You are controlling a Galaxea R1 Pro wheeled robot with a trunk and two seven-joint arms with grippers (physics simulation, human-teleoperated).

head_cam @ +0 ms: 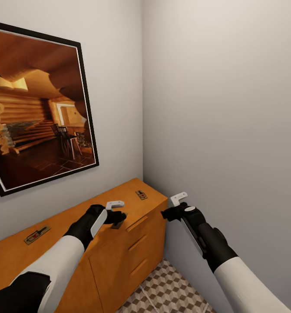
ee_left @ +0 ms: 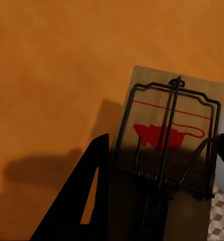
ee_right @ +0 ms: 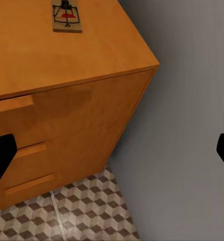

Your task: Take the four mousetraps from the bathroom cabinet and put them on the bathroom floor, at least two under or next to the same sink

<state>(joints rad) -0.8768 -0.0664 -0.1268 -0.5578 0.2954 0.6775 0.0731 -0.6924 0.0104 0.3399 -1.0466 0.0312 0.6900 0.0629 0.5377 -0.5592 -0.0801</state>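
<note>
1. A framed picture point(head_cam: 37, 108) of a log-cabin room hangs on the left wall above the cabinet point(head_cam: 132, 243), which runs along that wall into the room's corner.
2. One mousetrap point(head_cam: 37, 234) lies on the cabinet's flat top towards its left end, set back from the front edge with bare wood all round it.
3. The left end effector point(head_cam: 117, 214) reaches over the front edge of the top, about midway along. A second mousetrap point(ee_left: 167, 150) lies under it; in the left wrist view the board sits between the dark fingers point(ee_left: 84, 196), one end just at the top's front edge. The head view shows it tilted there. Whether the fingers actually press the board cannot be told.
4. A third mousetrap point(head_cam: 141, 194) rests near the right end of the top, close to the back corner by the wall — well apart from the left end effector. In the right wrist view it lies flat, with open wood between it and the right edge.
5. The right end effector point(head_cam: 173, 208) hangs in the air past the cabinet's right end, between the cabinet's side and the right wall, fingers spread wide with nothing between them.
6. Below it, a narrow strip of bathroom floor point(head_cam: 171, 291) — cube-patterned tiles — shows between the drawer fronts point(ee_right: 67, 145) and the grey wall.
</note>
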